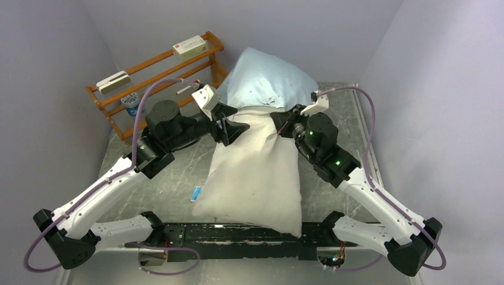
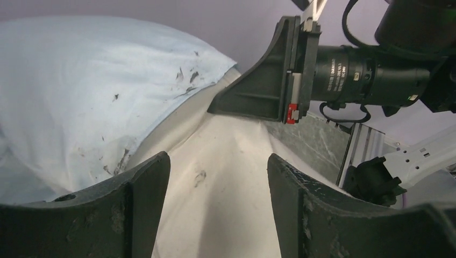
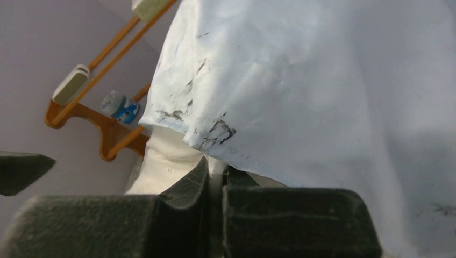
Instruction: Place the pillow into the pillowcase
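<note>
While the left claw (image 2: 218,166) hangs wide open over the pillow (image 1: 255,172) on its 9 o'clock side, holding nothing, the right claw (image 3: 215,172) is clenched tight on the pillow just below the edge of the pillowcase (image 1: 267,83) at the 3 o'clock side. Only the 12 o'clock end of the pillow sits inside the pale blue pillowcase. The rest hangs bare in the air, reaching to 6 o'clock. 1 small blue tag (image 1: 196,193) sticks out at 8 o'clock. A wooden rack (image 1: 160,65) stands at 10 o'clock.
</note>
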{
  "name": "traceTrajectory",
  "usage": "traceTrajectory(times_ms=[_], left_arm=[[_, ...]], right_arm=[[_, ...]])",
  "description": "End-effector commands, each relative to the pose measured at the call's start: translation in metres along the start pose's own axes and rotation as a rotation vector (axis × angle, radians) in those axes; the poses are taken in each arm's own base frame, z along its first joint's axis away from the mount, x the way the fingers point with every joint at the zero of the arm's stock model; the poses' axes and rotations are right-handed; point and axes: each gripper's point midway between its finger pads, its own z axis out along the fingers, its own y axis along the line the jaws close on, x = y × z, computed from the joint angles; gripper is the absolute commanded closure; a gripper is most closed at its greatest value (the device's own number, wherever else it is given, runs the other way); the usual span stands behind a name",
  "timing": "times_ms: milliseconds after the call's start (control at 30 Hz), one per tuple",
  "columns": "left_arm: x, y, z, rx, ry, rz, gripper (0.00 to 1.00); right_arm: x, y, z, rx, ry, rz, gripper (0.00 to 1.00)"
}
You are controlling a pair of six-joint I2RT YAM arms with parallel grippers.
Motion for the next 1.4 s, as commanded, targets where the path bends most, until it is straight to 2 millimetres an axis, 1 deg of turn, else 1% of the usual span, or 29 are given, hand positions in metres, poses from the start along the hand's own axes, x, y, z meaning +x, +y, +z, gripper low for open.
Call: traceTrajectory(times_ms=[0,67,167,267,367,433,467,533,567,633,767,800,867,967,1033,1100,1167,1233,1300,1333,1367], left_arm=[[-0.018,-0.005,-0.009,0.008,-0.077,0.024,0.29],[-0.016,0.001,-0.011,-0.025,-0.08,0.03,0.29],[-0.013,0.015,-0.012,-0.102,-0.058,0.032,0.29],[0.0,0.03,-0.012,-0.189,0.001,-0.011,0.3],[0.02,0.03,-0.009,-0.169,0.034,0.022,0.32],[0.026,0.035,-0.009,-0.184,0.004,0.043,0.32],[0.023,0.038,-0.008,-0.192,-0.041,0.057,0.32],[0.024,0.04,-0.007,-0.197,-0.077,0.073,0.32],[0.024,0.04,-0.005,-0.192,-0.07,0.093,0.32],[0.028,0.053,-0.001,-0.243,-0.025,0.133,0.31],[0.048,0.084,-0.001,-0.361,0.076,0.276,0.31],[0.059,0.089,-0.002,-0.375,0.094,0.317,0.3],[0.061,0.095,0.0,-0.386,0.051,0.382,0.28],[0.068,0.089,0.009,-0.32,0.038,0.458,0.25],[0.074,0.09,0.017,-0.297,0.058,0.484,0.22],[0.079,0.096,0.027,-0.306,0.084,0.503,0.21],[0.075,0.107,0.032,-0.358,0.08,0.509,0.22],[0.068,0.116,0.034,-0.417,0.049,0.519,0.24],[0.065,0.119,0.038,-0.422,0.029,0.558,0.3],[0.065,0.118,0.04,-0.412,0.03,0.573,0.37],[0.066,0.117,0.043,-0.397,0.033,0.578,0.49]], right_arm=[[-0.066,0.043,-0.017,-0.176,-0.228,0.086,1.0],[-0.066,0.042,-0.018,-0.18,-0.238,0.084,1.0],[-0.065,0.038,-0.017,-0.16,-0.237,0.078,1.0],[-0.056,0.029,-0.015,-0.133,-0.224,0.06,1.0],[-0.047,0.017,-0.014,-0.099,-0.212,0.046,1.0],[-0.043,0.014,-0.014,-0.091,-0.204,0.043,1.0],[-0.042,0.015,-0.014,-0.094,-0.198,0.045,1.0],[-0.042,0.017,-0.015,-0.101,-0.19,0.047,1.0],[-0.042,0.017,-0.015,-0.103,-0.187,0.043,1.0],[-0.043,0.018,-0.016,-0.104,-0.185,0.028,1.0],[-0.048,0.014,-0.023,-0.096,-0.207,0.027,1.0],[-0.048,0.015,-0.024,-0.102,-0.207,0.028,1.0],[-0.046,0.019,-0.024,-0.117,-0.19,0.029,1.0],[-0.044,0.024,-0.025,-0.146,-0.176,0.039,1.0],[-0.045,0.027,-0.026,-0.158,-0.179,0.045,1.0],[-0.046,0.03,-0.026,-0.169,-0.174,0.04,1.0],[-0.046,0.035,-0.025,-0.186,-0.161,0.03,1.0],[-0.044,0.038,-0.023,-0.2,-0.155,0.025,1.0],[-0.044,0.039,-0.022,-0.208,-0.157,0.031,1.0],[-0.043,0.039,-0.022,-0.209,-0.16,0.04,1.0],[-0.042,0.039,-0.021,-0.209,-0.162,0.047,1.0]])
